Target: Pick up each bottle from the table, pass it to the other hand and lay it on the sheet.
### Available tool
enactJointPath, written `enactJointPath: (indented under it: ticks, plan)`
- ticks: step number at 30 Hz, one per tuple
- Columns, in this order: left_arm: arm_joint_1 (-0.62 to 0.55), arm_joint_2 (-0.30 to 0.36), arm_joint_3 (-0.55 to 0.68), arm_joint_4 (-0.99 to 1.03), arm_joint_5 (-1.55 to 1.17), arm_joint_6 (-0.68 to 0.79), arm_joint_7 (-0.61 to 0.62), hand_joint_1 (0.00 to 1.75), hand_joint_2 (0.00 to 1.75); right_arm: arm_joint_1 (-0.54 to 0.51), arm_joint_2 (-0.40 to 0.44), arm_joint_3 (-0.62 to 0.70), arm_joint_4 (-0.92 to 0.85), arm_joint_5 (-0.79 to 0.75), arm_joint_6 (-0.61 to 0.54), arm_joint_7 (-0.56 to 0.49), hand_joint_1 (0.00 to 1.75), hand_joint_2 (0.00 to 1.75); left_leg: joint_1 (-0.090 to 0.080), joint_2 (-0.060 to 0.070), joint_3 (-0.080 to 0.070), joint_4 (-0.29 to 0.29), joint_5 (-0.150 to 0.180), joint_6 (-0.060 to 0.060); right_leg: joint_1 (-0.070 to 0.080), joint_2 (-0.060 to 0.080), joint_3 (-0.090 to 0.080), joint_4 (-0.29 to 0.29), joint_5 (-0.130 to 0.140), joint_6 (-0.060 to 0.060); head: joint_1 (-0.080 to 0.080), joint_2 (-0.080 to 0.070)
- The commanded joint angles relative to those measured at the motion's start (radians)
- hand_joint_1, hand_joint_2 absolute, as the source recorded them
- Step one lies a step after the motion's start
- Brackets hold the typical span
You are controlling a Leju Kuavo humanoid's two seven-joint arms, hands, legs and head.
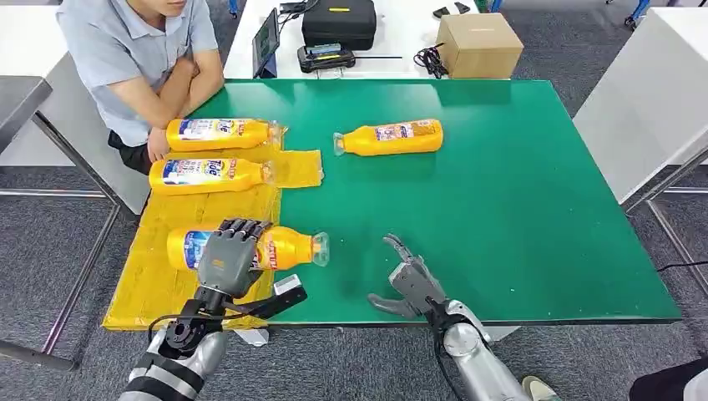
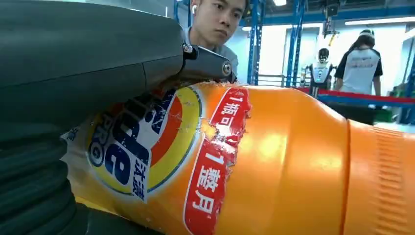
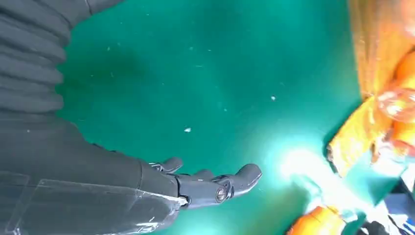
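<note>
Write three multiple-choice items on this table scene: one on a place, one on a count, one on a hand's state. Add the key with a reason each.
1. Where does the bottle off the yellow sheet lie?
A. on the green table
B. on the cardboard box
C. on the floor

2. How many orange bottles are in the head view?
A. two
B. four
C. six

3. What is the right hand doing?
A. holding a bottle
B. pressing the sheet
C. holding nothing, fingers apart

Key:
1 A: the far bottle lies on its side on the table, apart from the sheet.
2 B: two bottles lie at the sheet's far end, one is under the left hand, one lies on bare green.
3 C: the right hand is over bare table with nothing in it.
</note>
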Motion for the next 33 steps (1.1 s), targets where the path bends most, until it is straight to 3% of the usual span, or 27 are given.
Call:
enactJointPath:
  ticks: [1,3,4,5,6,8,16,18,33]
  plan:
    - [-0.148,0.038,0.062,0.271,-0.025,-0.010,0.035,1.75,1.75,0.038,0.008,0.022,-0.160,-0.006,0.057,-0.013,0.00,1.75,0.001,0.000,0.002,0.000,-0.001,-0.002,0.001,0.000,0.002,0.000,-0.001,-0.002,0.000,0.000]
    - [-0.184,0.024,0.083,0.355,0.015,-0.038,-0.002,1.66,1.75,0.035,0.005,0.052,-0.181,-0.010,0.076,-0.019,0.00,1.75,0.002,0.001,0.002,0.000,-0.001,-0.003,0.002,0.000,0.003,0.000,-0.001,-0.003,0.000,0.000]
    - [-0.190,0.021,0.087,0.367,0.024,-0.046,-0.009,1.45,1.75,0.034,0.005,0.054,-0.183,-0.014,0.081,-0.021,0.00,1.75,0.001,0.000,0.001,0.000,-0.001,-0.002,0.001,0.000,0.002,0.000,-0.001,-0.002,0.000,0.000]
    - [-0.211,0.018,0.083,0.419,0.019,-0.076,-0.012,0.58,1.75,0.028,0.007,0.066,-0.189,-0.020,0.089,-0.024,0.00,1.75,0.001,0.000,0.001,0.000,0.000,-0.002,0.001,0.000,0.001,0.000,-0.001,-0.002,0.000,0.000]
    - [-0.220,0.017,0.083,0.446,0.021,-0.095,-0.010,0.49,1.75,0.026,0.007,0.069,-0.189,-0.021,0.090,-0.023,0.00,1.75,0.002,0.000,0.002,0.000,-0.001,-0.003,0.002,-0.001,0.003,0.000,-0.001,-0.003,0.000,0.000]
    - [-0.244,0.018,0.080,0.507,0.026,-0.125,-0.007,0.14,1.75,0.019,0.007,0.074,-0.186,-0.029,0.095,-0.020,0.00,1.75,0.002,0.000,0.003,0.001,-0.001,-0.003,0.002,0.000,0.003,0.000,-0.001,-0.004,0.000,0.000]
    - [-0.258,0.020,0.087,0.546,0.033,-0.120,-0.004,0.09,1.75,0.015,0.004,0.075,-0.180,-0.037,0.100,-0.019,0.00,1.75,0.001,0.000,0.003,0.000,-0.001,-0.001,0.001,0.001,0.003,0.000,0.000,-0.002,0.000,0.000]
    - [-0.265,0.023,0.085,0.563,0.017,-0.128,0.019,0.00,1.75,0.011,0.005,0.077,-0.176,-0.037,0.098,-0.019,0.00,1.75,0.001,0.001,0.004,0.000,-0.001,-0.002,0.001,0.001,0.004,0.000,0.000,-0.002,0.000,0.000]
    - [-0.271,0.007,0.148,0.648,0.109,-0.154,-0.065,0.00,1.75,0.001,0.002,0.059,-0.149,-0.050,0.094,-0.023,0.00,1.75,0.000,0.001,0.009,-0.001,0.000,-0.001,0.001,0.001,0.009,-0.001,0.000,-0.002,0.000,0.000]
